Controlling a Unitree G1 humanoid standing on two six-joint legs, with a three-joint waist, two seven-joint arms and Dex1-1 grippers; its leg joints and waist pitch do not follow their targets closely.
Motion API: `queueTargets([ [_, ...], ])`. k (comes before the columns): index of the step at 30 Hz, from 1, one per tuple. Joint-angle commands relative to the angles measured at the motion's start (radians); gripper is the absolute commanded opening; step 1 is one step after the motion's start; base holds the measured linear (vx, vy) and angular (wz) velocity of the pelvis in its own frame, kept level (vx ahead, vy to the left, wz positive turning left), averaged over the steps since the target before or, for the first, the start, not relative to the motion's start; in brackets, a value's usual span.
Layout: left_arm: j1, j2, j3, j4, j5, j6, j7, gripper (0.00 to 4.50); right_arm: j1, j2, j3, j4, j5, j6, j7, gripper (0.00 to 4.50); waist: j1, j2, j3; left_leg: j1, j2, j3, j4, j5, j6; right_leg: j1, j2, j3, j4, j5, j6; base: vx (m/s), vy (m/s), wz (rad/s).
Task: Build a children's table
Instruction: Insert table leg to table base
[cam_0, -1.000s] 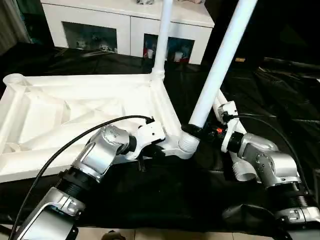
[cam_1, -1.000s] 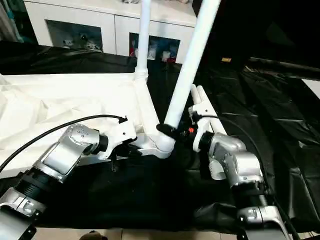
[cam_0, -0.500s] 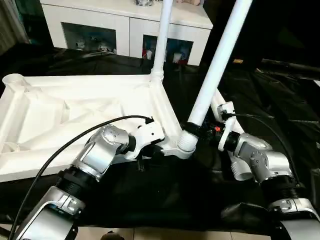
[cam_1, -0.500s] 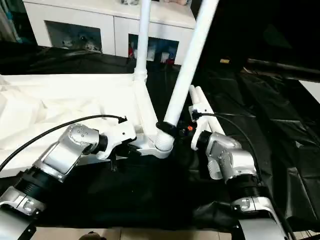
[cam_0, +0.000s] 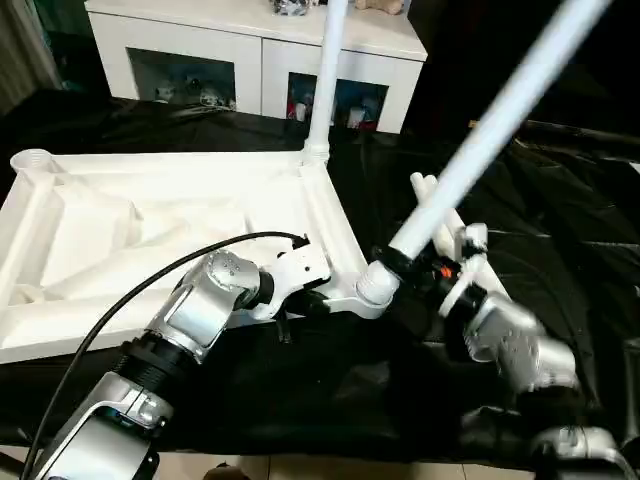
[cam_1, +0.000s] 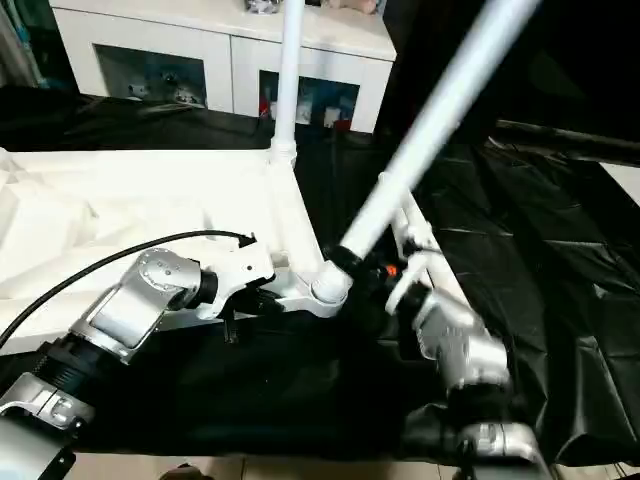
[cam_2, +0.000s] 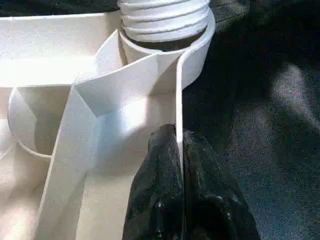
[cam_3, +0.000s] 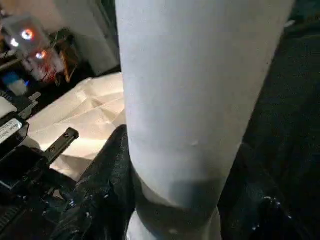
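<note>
Leg (cam_0: 500, 110) in right gripper (cam_0: 405, 262) tipped further rightward, base seemingly at corner socket (cam_0: 372, 289)

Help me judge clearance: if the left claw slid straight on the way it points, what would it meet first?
The left claw, shut on the tabletop rim wall, points along that wall at the near corner socket, where the leaned leg has its threaded end. It would probably meet that socket first.

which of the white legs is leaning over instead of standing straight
The leg gripped by the right gripper at the tabletop's near corner socket. It slants away to the right, while the far-corner leg stands upright and the spare legs lie flat.
</note>
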Motion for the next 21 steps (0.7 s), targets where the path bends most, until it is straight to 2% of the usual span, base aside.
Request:
queueTargets([
  [1,-0.020,-0.008,0.008,-0.002,-0.025,-0.027,0.002,0.00,0.038,-0.012,-0.004,0.020,-0.047,-0.004,-0.040,1.87,-0.002,0.018,-0.051,0.021,0.035,-0.011,-0.087,-0.296,-0.014,0.031,-0.070,0.026,-0.089,-0.245,-0.191,0.000,0.000,0.00],
  [2,-0.021,-0.004,0.009,-0.004,-0.025,-0.029,-0.001,0.00,0.068,-0.006,0.013,-0.009,-0.073,-0.033,-0.046,1.87,-0.001,0.023,-0.049,0.023,0.036,-0.012,-0.089,-0.311,-0.016,0.028,-0.070,0.026,-0.091,-0.255,-0.189,0.000,0.000,0.00],
  [6,-0.023,0.002,0.006,-0.005,-0.023,-0.032,-0.007,0.00,0.108,-0.018,0.065,-0.065,-0.116,-0.041,-0.035,1.86,0.000,0.024,-0.046,0.020,0.035,-0.013,-0.092,-0.307,-0.011,0.030,-0.069,0.028,-0.091,-0.245,-0.186,0.000,0.000,0.00],
  [7,-0.022,0.007,0.003,-0.009,-0.022,-0.033,-0.012,0.00,0.118,-0.034,0.098,-0.093,-0.138,-0.031,-0.020,1.86,0.002,0.021,-0.046,0.021,0.035,-0.013,-0.092,-0.303,-0.009,0.031,-0.069,0.027,-0.092,-0.245,-0.183,0.000,0.000,0.00],
  [10,-0.022,0.011,0.000,-0.013,-0.020,-0.035,-0.018,0.00,0.120,-0.051,0.126,-0.112,-0.154,-0.023,-0.008,1.86,0.003,0.022,-0.045,0.022,0.035,-0.012,-0.094,-0.300,-0.005,0.030,-0.069,0.028,-0.093,-0.247,-0.180,0.000,0.000,0.00],
  [11,-0.023,0.016,-0.005,-0.015,-0.017,-0.040,-0.022,0.00,0.104,-0.075,0.151,-0.121,-0.166,-0.003,0.015,1.86,0.003,0.011,-0.045,0.019,0.034,-0.012,-0.093,-0.293,0.000,0.033,-0.071,0.028,-0.094,-0.271,-0.173,0.000,0.000,0.00],
  [14,-0.023,0.023,-0.009,-0.016,-0.012,-0.049,-0.024,0.00,0.064,-0.115,0.185,-0.123,-0.184,0.030,0.064,1.86,-0.001,0.005,-0.043,0.020,0.035,-0.010,-0.092,-0.290,0.007,0.031,-0.071,0.030,-0.098,-0.307,-0.163,0.000,0.000,0.00],
  [15,-0.022,0.023,-0.011,-0.016,-0.011,-0.051,-0.024,0.00,0.054,-0.122,0.188,-0.118,-0.188,0.035,0.073,1.86,-0.002,-0.001,-0.043,0.020,0.037,-0.009,-0.092,-0.290,0.008,0.029,-0.073,0.031,-0.100,-0.320,-0.158,0.000,0.000,0.00],
  [17,-0.016,0.024,-0.019,-0.020,-0.010,-0.055,-0.026,0.00,0.017,-0.151,0.211,-0.103,-0.203,0.062,0.112,1.86,-0.001,-0.006,-0.044,0.019,0.037,-0.010,-0.091,-0.274,0.010,0.030,-0.074,0.029,-0.099,-0.331,-0.154,0.000,0.000,0.00],
  [19,-0.014,0.024,-0.023,-0.024,-0.010,-0.057,-0.029,0.00,0.006,-0.163,0.223,-0.098,-0.209,0.074,0.131,1.86,-0.002,-0.004,-0.044,0.019,0.038,-0.010,-0.091,-0.269,0.010,0.028,-0.074,0.029,-0.099,-0.327,-0.154,0.000,0.000,0.00],
  [20,-0.013,0.024,-0.026,-0.028,-0.010,-0.056,-0.029,0.00,0.000,-0.171,0.232,-0.095,-0.211,0.081,0.142,1.86,-0.003,-0.012,-0.044,0.020,0.038,-0.008,-0.090,-0.265,0.012,0.027,-0.073,0.029,-0.098,-0.317,-0.155,0.000,0.000,0.00],
  [21,-0.011,0.023,-0.028,-0.032,-0.011,-0.055,-0.030,0.00,-0.006,-0.177,0.239,-0.092,-0.213,0.087,0.151,1.86,-0.002,-0.011,-0.045,0.020,0.039,-0.009,-0.090,-0.258,0.012,0.027,-0.073,0.029,-0.096,-0.306,-0.158,0.000,0.000,0.00],
])
